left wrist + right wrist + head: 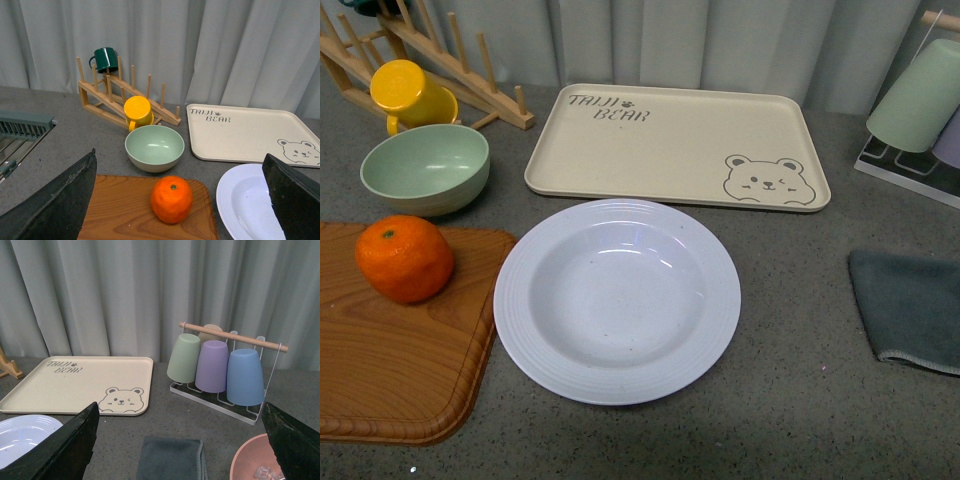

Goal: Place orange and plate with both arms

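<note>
The orange [405, 258] rests on a wooden cutting board [380, 370] at the left of the front view, and the white ridged plate [617, 298] lies beside it on the grey counter. Neither arm shows in the front view. In the left wrist view the orange [171, 198] sits between the spread fingers of my open left gripper [180, 200], some way ahead of them, with the plate [245, 205] to one side. My right gripper [182, 440] is open above a grey cloth [172, 459]; an edge of the plate [22, 435] shows in that view.
A beige bear-printed tray [680, 145] lies behind the plate. A pale green bowl [425, 168], a yellow mug [410, 95] and a wooden rack [440, 60] stand at the back left. A cup rack [220, 365] stands at the right, a pink bowl [255, 460] near it.
</note>
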